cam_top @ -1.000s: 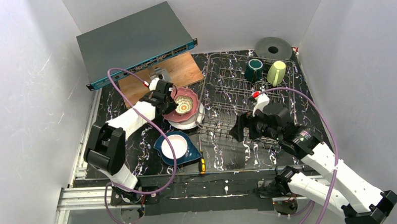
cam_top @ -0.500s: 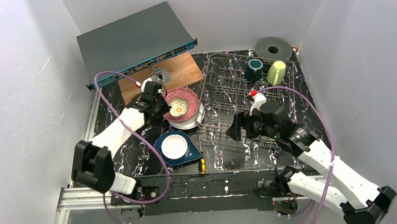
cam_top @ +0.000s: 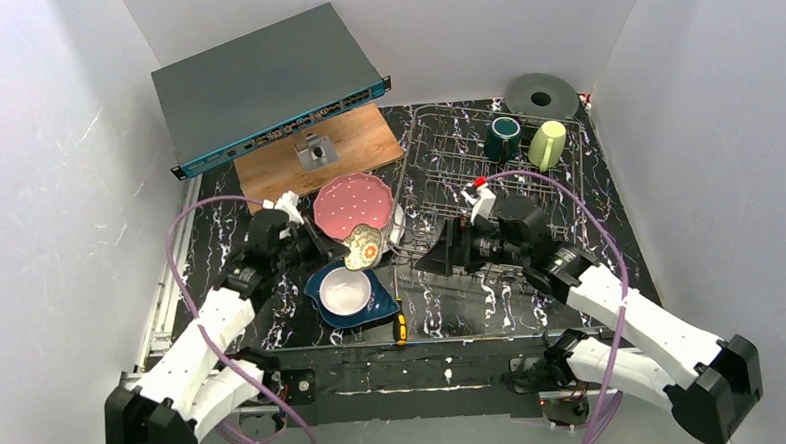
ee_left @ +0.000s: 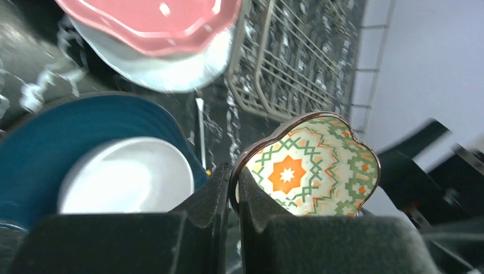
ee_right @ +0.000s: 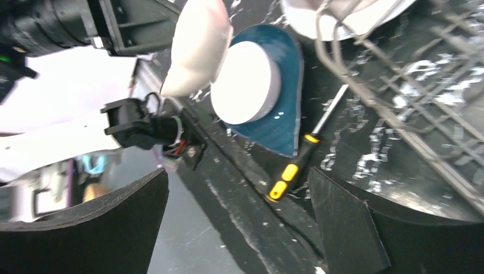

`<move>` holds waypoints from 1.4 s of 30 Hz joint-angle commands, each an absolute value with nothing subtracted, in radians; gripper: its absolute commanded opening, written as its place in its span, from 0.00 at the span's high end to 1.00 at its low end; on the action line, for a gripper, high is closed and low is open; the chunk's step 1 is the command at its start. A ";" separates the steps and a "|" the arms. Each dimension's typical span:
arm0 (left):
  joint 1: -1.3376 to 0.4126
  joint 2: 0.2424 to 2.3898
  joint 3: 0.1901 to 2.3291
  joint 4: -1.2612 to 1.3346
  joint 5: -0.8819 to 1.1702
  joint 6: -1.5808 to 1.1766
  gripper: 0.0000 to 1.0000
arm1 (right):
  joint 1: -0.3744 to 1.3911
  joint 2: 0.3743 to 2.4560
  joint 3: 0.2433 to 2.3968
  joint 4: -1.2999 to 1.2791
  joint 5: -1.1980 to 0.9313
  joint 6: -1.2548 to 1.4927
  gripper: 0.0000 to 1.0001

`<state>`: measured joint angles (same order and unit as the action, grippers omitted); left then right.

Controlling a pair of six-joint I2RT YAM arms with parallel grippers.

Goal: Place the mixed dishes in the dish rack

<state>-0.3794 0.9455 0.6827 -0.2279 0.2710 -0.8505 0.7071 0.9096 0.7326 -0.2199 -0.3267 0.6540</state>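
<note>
In left end effector (ee_left: 233, 178), flower dish (ee_left: 311, 168)

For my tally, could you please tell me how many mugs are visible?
2: a dark teal mug and a pale yellow-green mug, both in the silver-grey wire dish rack's far right corner. None seems hidden.

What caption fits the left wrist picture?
Left gripper pinches the rim of the small cream flower-shaped dish, near the white bowl on the dark blue plate.
</note>
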 commanded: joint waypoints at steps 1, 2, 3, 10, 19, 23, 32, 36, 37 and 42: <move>-0.376 0.813 0.569 -0.060 0.465 -1.019 1.00 | 0.760 0.970 0.715 0.093 -0.484 0.803 0.00; -0.376 0.790 0.536 -0.033 0.476 -1.053 1.00 | 0.781 0.979 0.711 0.129 -0.481 0.821 0.00; -0.377 0.762 0.493 -0.011 0.490 -1.093 1.00 | 0.796 0.990 0.710 0.168 -0.476 0.847 0.00; -0.376 0.666 0.386 0.076 0.521 -1.187 1.00 | 0.866 1.072 0.733 0.217 -0.386 0.966 0.00; -0.377 0.615 0.325 0.135 0.530 -1.272 1.00 | 0.916 1.164 0.785 0.197 -0.316 1.027 0.11; -0.376 0.603 0.305 0.149 0.529 -1.294 1.00 | 0.922 1.196 0.807 0.228 -0.336 1.052 0.15; -0.376 0.627 0.340 0.104 0.534 -1.252 1.00 | 0.943 1.211 0.859 0.190 -0.315 1.033 0.22; -0.376 0.629 0.357 0.055 0.528 -1.217 1.00 | 0.948 1.226 0.866 0.190 -0.322 1.042 0.28; -0.376 0.627 0.361 0.044 0.526 -1.211 1.00 | 0.949 1.232 0.866 0.189 -0.320 1.045 0.29; -0.377 0.632 0.365 0.015 0.519 -1.201 1.00 | 0.950 1.251 0.868 0.160 -0.301 1.081 0.32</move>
